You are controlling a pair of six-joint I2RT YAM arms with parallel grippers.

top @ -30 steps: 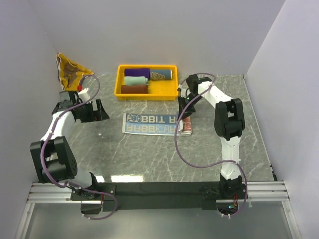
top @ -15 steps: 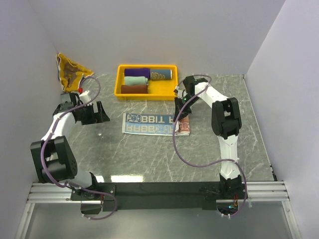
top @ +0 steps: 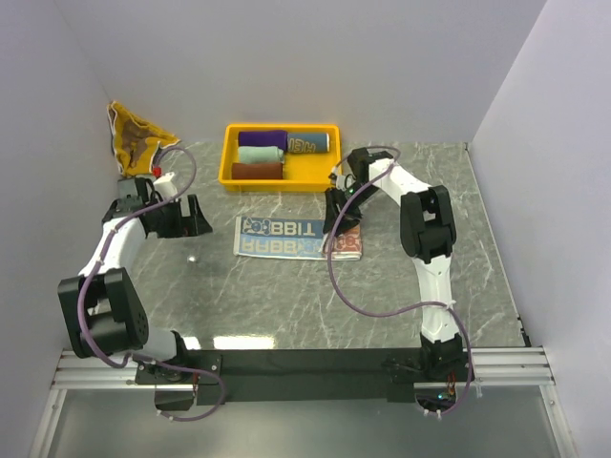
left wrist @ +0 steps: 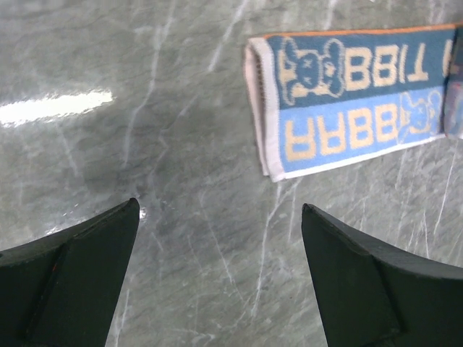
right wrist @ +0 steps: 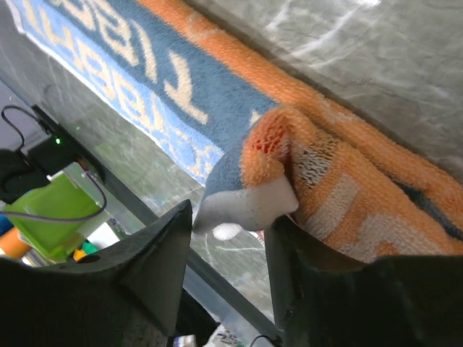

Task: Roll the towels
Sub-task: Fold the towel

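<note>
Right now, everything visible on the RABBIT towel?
RABBIT towel: blue-grey terry, cream RABBIT lettering and bear figures, orange edge, white hem. Folded into a long strip, flat on the marble table, nearer the arms than the yellow tray. Its right end is folded back over the strip, its tip at the right gripper's fingers; whether they pinch it is unclear.

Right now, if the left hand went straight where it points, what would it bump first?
Probably the bare marble table: the open left hand points down at it, with the RABBIT towel further on, off to one side. Depth is unclear.
</note>
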